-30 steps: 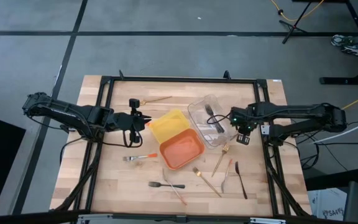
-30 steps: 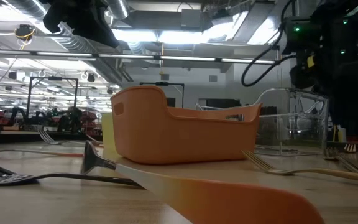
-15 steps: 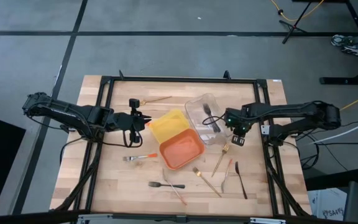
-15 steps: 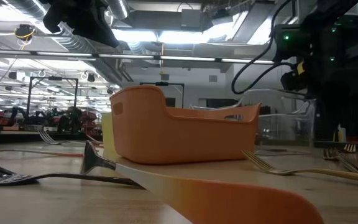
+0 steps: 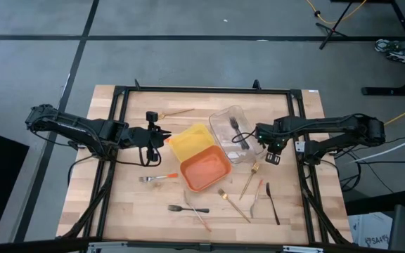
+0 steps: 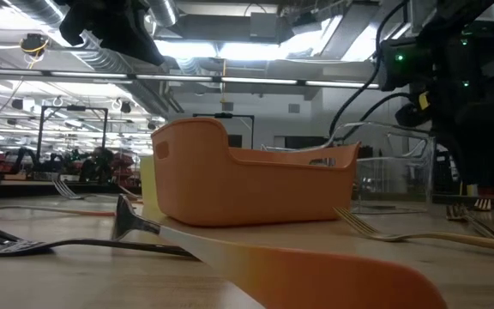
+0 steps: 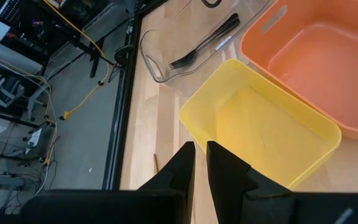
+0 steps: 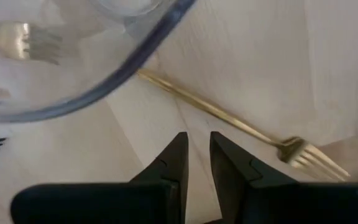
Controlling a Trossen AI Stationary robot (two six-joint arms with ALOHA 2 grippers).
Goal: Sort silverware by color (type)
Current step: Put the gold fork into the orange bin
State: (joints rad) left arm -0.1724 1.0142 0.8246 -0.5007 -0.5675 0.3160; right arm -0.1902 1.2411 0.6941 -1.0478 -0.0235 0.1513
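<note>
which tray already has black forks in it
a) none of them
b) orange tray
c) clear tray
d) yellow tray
c: the black forks lie inside the clear tray, while the yellow tray and the orange tray show only bare bottoms in the high and left wrist views.

Trays: three clustered in a triangle mid-table (image 5: 118, 204); the yellow tray (image 5: 190, 141) sits to the left of the near tray (image 5: 205, 169) and the far-right tray (image 5: 235, 133).
Far-right tray: holds a fork (image 5: 239, 131).
Loose forks: one (image 5: 176, 112) behind the trays, the rest before them.
</note>
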